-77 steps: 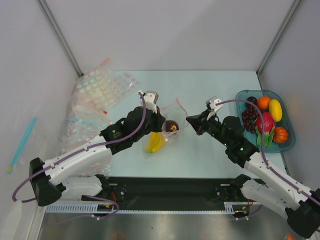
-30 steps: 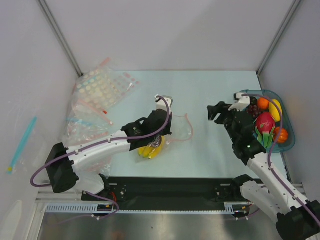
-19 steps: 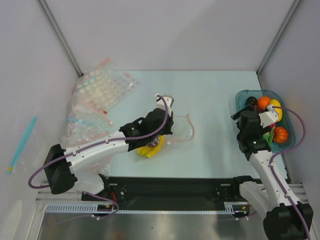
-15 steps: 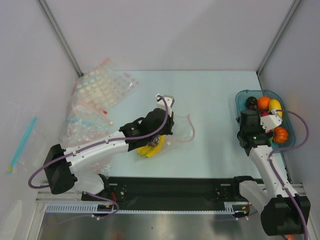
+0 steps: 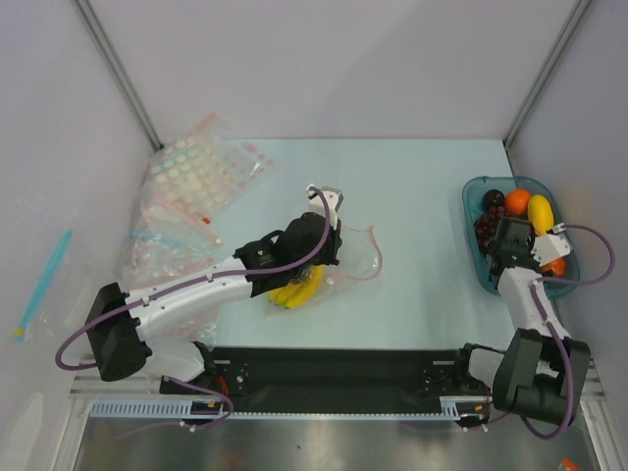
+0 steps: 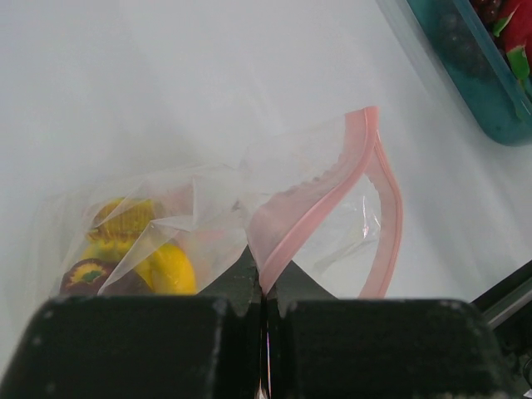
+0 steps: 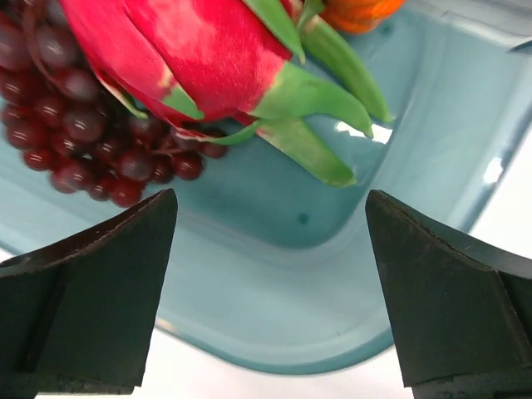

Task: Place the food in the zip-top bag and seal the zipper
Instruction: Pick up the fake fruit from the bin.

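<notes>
**Bag** (image 6: 208,195): clear, crinkled, lying on the table (image 5: 422,177) left of centre, mouth turned toward the tray. The mouth gapes.

**Zipper** (image 6: 320,204): pink strip along the mouth, unsealed. Its two sides stand apart in a loop, one arching up and the other lying on the table.

**Contents of bag:** bananas (image 6: 170,270), yellow, at the closed end. A purple fruit (image 6: 87,273) is touching them on the far side.

**Left gripper** (image 6: 264,287): jaws pressed together, pinching the bag's rim where the pink strip comes down. The arm reaches in from the near-left and covers part of the bag in the top view.

**Tray** (image 5: 469,211): teal plastic, at the right edge of the table, well apart from the bag.

**Contents of tray:**
- dragon fruit (image 7: 183,50), pink with green scales
- grapes (image 7: 75,125), dark red, touching the dragon fruit
- orange (image 5: 517,201) at the far end
- a dark fruit (image 5: 494,200) just beside the orange
- a yellow fruit (image 5: 541,214) along the right wall
- an orange-red fruit (image 5: 556,265) at the near-right corner, mostly hidden

**Right gripper** (image 7: 268,283): fingers spread wide, holding nothing. It hangs above the tray floor beside the dragon fruit and grapes, touching neither.

**Spare bags** (image 5: 196,182): a loose heap at the far-left of the table, the top one printed with pale dots.
</notes>
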`<state>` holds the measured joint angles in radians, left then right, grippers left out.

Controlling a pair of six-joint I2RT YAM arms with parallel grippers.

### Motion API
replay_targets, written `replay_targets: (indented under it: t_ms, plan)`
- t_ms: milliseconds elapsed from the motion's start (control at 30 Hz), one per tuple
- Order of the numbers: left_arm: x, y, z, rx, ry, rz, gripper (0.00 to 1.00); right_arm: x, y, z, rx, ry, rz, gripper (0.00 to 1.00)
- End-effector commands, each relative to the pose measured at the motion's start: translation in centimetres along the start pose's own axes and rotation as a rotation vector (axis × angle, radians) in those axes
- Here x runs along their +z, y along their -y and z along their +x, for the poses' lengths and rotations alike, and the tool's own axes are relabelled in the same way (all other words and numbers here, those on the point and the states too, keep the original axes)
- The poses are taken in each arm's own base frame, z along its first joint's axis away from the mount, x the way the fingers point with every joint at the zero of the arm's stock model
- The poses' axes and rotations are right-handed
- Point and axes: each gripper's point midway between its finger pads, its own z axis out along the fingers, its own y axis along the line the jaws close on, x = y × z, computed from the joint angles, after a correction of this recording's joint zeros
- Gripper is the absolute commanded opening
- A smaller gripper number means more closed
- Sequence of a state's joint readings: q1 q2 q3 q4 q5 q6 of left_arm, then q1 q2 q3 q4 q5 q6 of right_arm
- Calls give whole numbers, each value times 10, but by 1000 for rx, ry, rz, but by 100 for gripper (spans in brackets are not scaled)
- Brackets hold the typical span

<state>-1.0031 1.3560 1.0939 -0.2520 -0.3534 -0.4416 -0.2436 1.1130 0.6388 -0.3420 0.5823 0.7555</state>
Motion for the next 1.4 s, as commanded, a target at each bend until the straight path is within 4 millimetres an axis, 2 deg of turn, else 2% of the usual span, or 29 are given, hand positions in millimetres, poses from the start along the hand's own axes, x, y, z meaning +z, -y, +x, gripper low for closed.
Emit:
replay_targets:
  t_ms: [0,233,267,467,533,567,600,633,667,733,767,867,967,1300,1333,1367]
  plan:
    - [-7,6,-19,-8,52,34,0,11,-10,5,-30,-44,-38,100]
    - [-7,4,-20,-6,57,26,0,41,-10,31,-58,-187,16,100]
    - [-7,4,-19,-5,56,25,0,49,-4,41,-64,-223,59,100]
    - [-6,4,-19,-4,54,21,0,62,5,55,-78,-303,167,96]
    - [-6,4,-19,-4,54,23,0,65,5,62,-84,-327,169,81]
    - [-5,4,-19,-4,53,21,0,67,2,63,-83,-331,154,69]
    - [-5,4,-19,-4,53,21,0,66,1,63,-93,-333,140,43]
    - [-5,3,-19,-3,53,17,0,65,-1,65,-90,-342,120,22]
    - [-5,3,-19,-3,53,17,0,64,-3,63,-86,-335,111,15]
    - [-5,3,-19,-4,55,17,0,57,-10,54,-67,-312,72,12]
    - [-6,3,-19,-3,54,16,0,54,-13,57,-72,-306,48,12]
    - [-5,2,-19,0,55,13,0,40,-34,52,-69,-258,-71,0]
    - [-4,1,-18,2,52,5,0,22,-53,50,-112,-229,-153,0]
    - [-3,0,-19,3,55,-1,0,-7,-51,14,-84,-48,-219,0]
    - [-3,0,-19,3,55,-1,0,-9,-51,11,-85,-38,-225,1]
    - [-3,1,-19,3,54,1,0,-11,-49,9,-86,-35,-224,8]
